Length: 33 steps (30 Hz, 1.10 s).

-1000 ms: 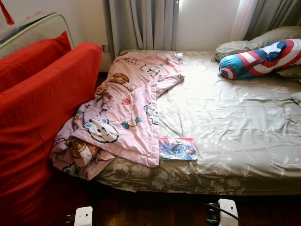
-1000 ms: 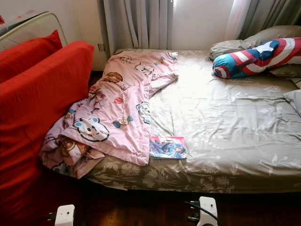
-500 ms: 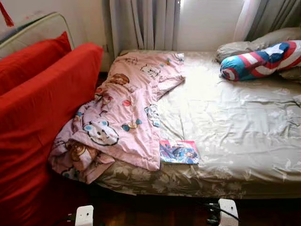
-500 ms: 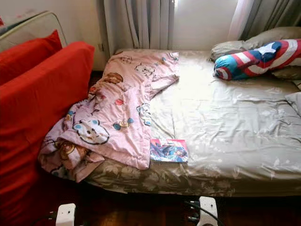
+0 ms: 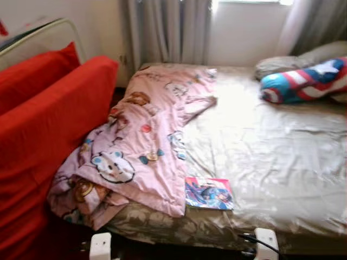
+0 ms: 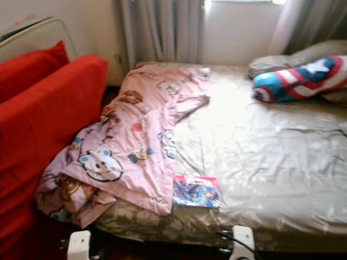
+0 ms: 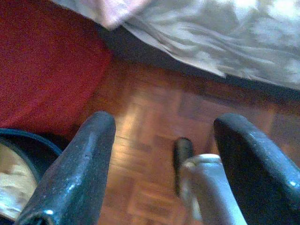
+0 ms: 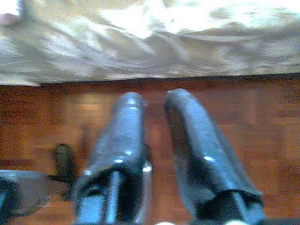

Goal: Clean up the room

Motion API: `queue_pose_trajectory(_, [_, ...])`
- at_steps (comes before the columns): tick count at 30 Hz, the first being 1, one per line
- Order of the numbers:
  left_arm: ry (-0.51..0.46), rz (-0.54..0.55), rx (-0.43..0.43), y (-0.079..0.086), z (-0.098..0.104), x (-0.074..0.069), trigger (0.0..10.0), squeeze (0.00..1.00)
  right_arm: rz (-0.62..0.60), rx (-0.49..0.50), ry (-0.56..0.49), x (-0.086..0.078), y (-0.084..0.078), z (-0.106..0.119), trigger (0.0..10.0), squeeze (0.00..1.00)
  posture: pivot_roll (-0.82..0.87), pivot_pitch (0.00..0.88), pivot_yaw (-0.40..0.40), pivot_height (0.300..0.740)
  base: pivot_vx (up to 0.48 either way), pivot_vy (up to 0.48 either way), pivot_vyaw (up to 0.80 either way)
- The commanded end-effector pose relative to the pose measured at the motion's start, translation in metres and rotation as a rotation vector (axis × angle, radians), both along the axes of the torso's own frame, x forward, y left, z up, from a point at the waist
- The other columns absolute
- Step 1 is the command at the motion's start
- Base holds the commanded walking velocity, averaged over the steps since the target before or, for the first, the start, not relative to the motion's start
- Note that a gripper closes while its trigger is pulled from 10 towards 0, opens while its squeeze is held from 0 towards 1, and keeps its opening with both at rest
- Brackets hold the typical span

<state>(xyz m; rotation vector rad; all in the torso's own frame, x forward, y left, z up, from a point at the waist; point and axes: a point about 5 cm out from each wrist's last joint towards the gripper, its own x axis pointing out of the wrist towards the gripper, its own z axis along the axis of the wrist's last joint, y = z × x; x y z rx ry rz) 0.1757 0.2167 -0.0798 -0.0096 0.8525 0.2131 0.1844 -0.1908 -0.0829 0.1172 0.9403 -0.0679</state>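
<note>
While I'm closing on the bed (image 5: 282,162), both arms hang low over the wood floor (image 7: 150,122): left claw (image 7: 161,154) spread wide and empty, right claw (image 8: 157,150) nearly pinched together, gripping nothing. Pink cartoon blanket (image 5: 146,141) sprawls along the bed's left edge, spilling off its near-left corner against the red cushions (image 5: 49,124). Comic book (image 5: 209,193) lies at the near edge, touching the blanket. Approach step, I reckon. Next: raise an arm, grab the book or blanket hem.
</note>
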Motion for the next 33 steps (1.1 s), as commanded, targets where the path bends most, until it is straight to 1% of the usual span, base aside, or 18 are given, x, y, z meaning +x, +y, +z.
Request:
queue_pose_trajectory(1, [-0.003,-0.008,-0.014,-0.006,-0.0002,0.0022,10.0,0.0,-0.022,-0.022,0.005,-0.0034,-0.0114,0.0001,10.0,0.0,-0.05,0.0,0.005,0.74,0.0,0.0,0.0])
queue_pose_trajectory(11, [0.002,-0.007,-0.016,-0.0063,-0.0013,0.0001,10.0,0.0,-0.021,-0.023,0.004,-0.0039,-0.0117,0.0,10.0,0.0,-0.05,0.0,0.003,0.74,0.289,0.0,0.0])
queue_pose_trajectory(33, [0.02,-0.012,-0.028,-0.0077,-0.0036,-0.0036,10.0,0.0,-0.017,-0.029,0.006,-0.0046,-0.0128,-0.0001,10.0,0.0,-0.06,0.0,0.001,0.74,0.011,0.0,0.0])
